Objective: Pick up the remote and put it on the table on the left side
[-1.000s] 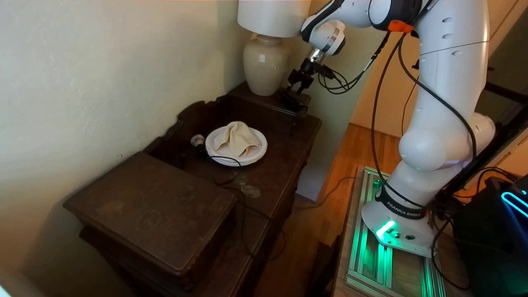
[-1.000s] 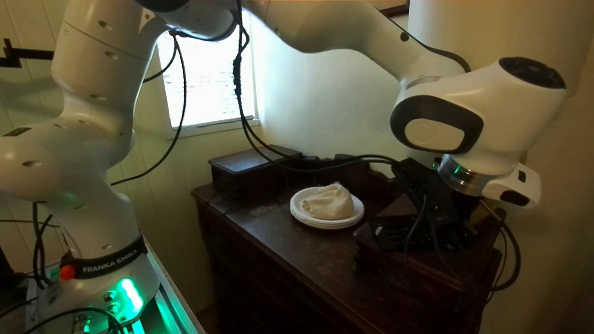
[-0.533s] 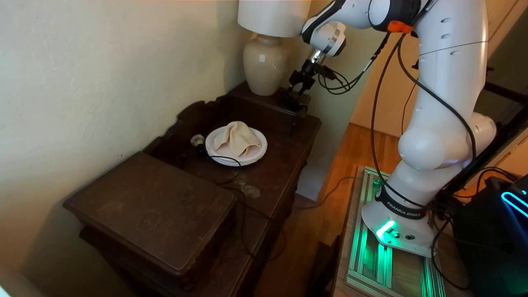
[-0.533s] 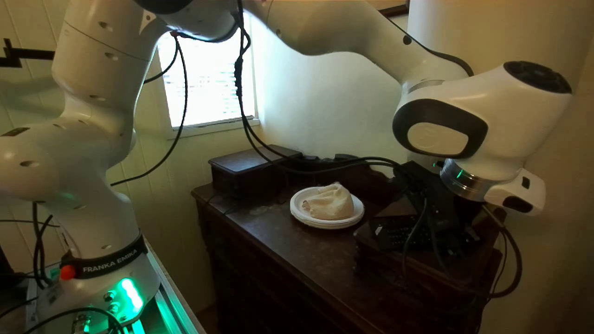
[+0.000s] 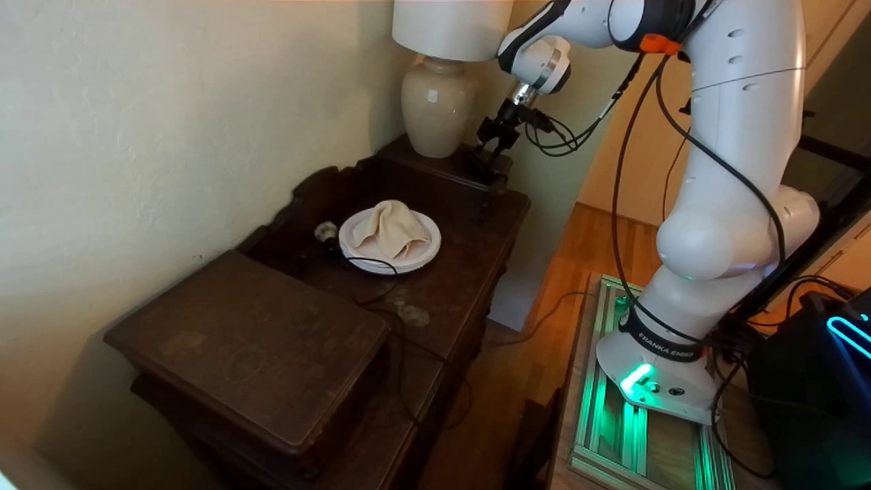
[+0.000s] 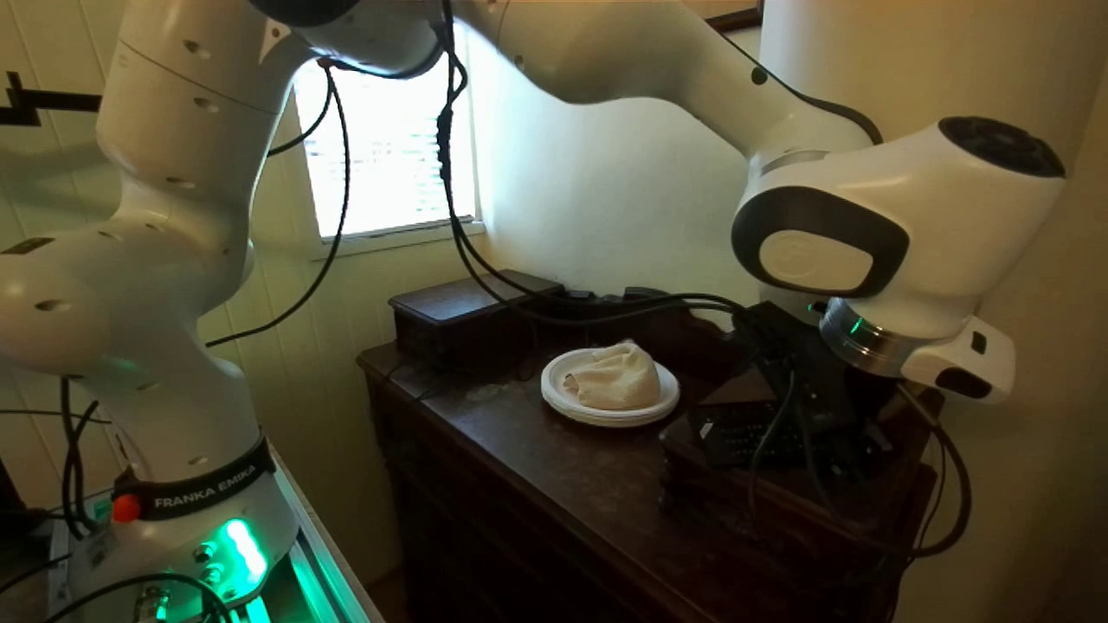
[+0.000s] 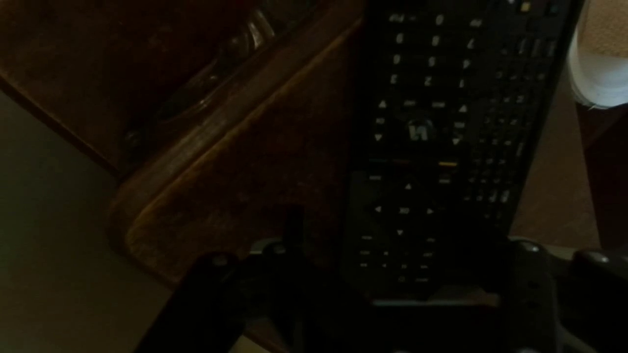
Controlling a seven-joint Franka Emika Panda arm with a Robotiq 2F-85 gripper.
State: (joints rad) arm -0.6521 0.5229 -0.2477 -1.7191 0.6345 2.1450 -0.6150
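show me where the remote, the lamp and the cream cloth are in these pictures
Remote (image 7: 424, 147): wrist view, on its button face.
Lamp (image 5: 441, 92): in an exterior view, on the upper part of its base.
Cloth (image 6: 616, 381): in an exterior view, on the middle of its draped side.

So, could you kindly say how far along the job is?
Reaching looks done: the black hand is at the long, black, button-covered remote. Grasping seems current: its jaws stand open. Lifting and placing remain: the remote apparently rests on the dark wooden platform.
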